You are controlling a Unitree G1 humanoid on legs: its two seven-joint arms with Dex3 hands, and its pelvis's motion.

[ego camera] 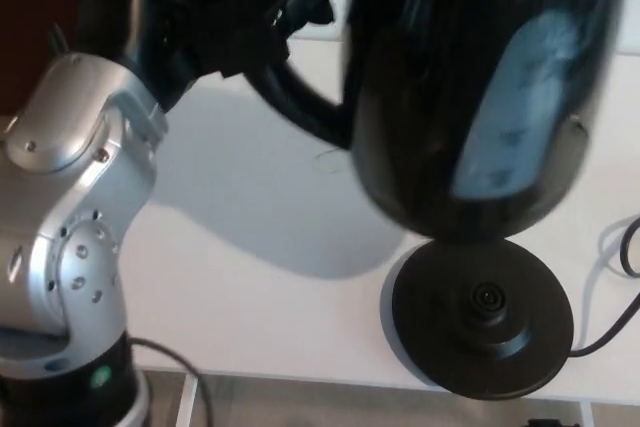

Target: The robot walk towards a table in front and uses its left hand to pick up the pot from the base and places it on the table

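Gripping the handle (300, 112) of the pot (470, 97) with the left hand (235, 12), up at 11 o'clock in the head view. Curling the black fingers (285, 2) around the top of that handle, seemingly clamped tight, though blurring there dark on dark. Holding the pot in the air, filling the frame from 12 to 2 o'clock, showing a pale blue water-level window on the glossy black body. Hanging it clear of the base (480, 332), nearer the camera, with its underside overlapping the base's far edge in the view. Leaving the round black base lying flat on the white table (250, 267) at 5 o'clock, baring the small round connector (487, 299) at its centre. Trailing a dark cord (625, 247) off the base toward 3 o'clock, looping near the frame's edge. Reaching in with the silver forearm (70, 217) from 8 o'clock, throwing a soft grey shadow across the tabletop at 7 o'clock of the pot.
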